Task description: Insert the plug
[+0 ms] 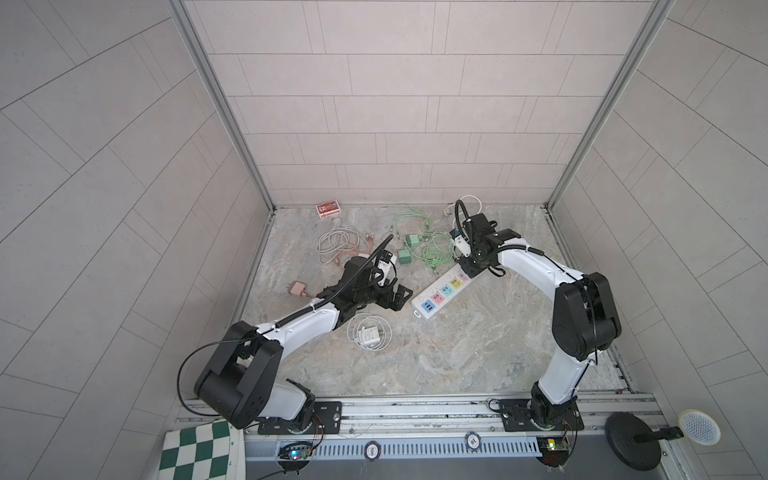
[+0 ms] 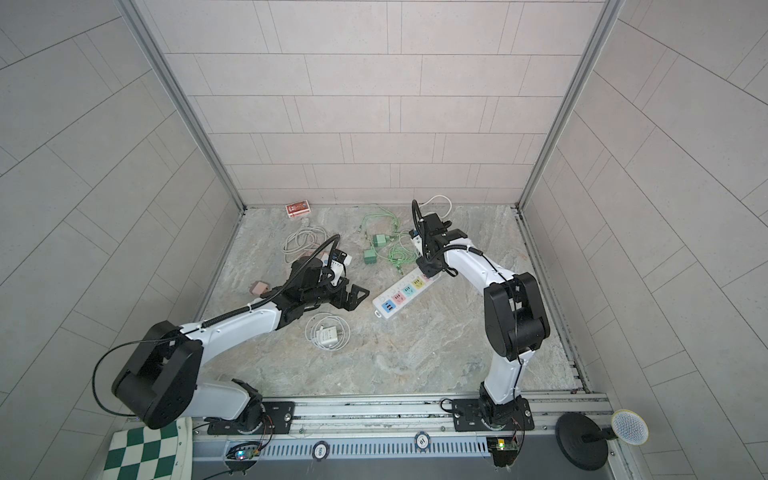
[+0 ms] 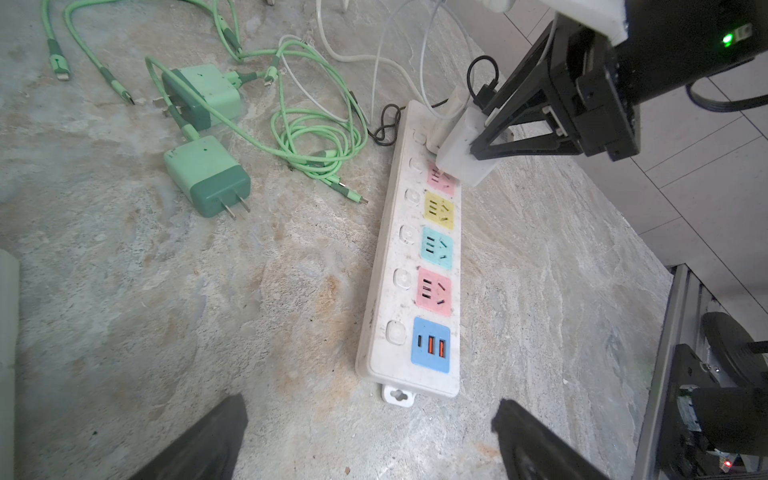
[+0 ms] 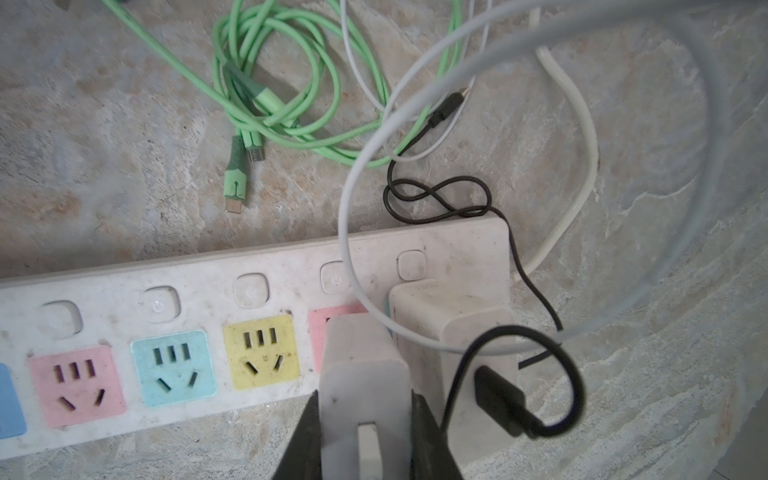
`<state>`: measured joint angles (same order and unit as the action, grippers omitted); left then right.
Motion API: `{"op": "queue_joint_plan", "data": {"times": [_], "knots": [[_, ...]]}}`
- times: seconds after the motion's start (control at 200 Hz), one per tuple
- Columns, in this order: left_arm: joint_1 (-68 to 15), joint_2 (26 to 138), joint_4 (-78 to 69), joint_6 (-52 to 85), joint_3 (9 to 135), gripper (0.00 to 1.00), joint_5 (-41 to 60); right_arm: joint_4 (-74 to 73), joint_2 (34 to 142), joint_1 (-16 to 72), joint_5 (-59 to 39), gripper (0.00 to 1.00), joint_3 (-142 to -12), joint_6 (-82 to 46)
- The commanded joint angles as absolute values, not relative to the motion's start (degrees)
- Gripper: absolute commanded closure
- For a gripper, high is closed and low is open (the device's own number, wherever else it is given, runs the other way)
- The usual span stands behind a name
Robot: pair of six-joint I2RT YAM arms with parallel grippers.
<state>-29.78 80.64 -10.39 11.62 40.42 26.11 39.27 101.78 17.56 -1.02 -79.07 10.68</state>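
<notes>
The stone tabletop [image 1: 457, 353] carries a white power strip [image 1: 440, 293], which in both top views lies right of centre and runs from 7 to 1 o'clock. The left gripper [image 3: 370, 403] hovers at 9 o'clock of the strip's USB end, its jaws spread wide and empty. The right gripper [image 4: 365, 395] is clamped on the white plug [image 4: 361, 357]. The plug sits tilted over the pink socket near the strip's 1 o'clock end, just beside a plugged-in white charger [image 4: 440, 303]; I cannot tell whether its prongs are in

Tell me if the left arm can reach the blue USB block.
Probably yes: the open left claw hangs just off the strip's near end, where the USB block sits uncovered; the right claw holds a plug at the far end.
</notes>
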Motion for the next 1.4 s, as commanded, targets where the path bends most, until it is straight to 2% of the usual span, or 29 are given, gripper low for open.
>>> {"op": "queue_joint_plan", "data": {"times": [0.0, 0.766, 1.396], "knots": [[-30.0, 80.4, -10.8, 11.2, 40.8, 0.0, 26.4, 41.8, 101.9, 17.5, -1.8, 1.0, -78.1, 10.6], [-30.0, 81.2, -11.9, 11.4, 41.0, 0.0, 27.0, 42.1, 103.3, 16.7, -7.4, 1.0, -78.1, 11.1], [-30.1, 78.7, -11.3, 11.4, 41.6, 0.0, 23.8, 47.7, 112.3, 19.3, 3.2, 1.0, -80.2, 9.5]]}}
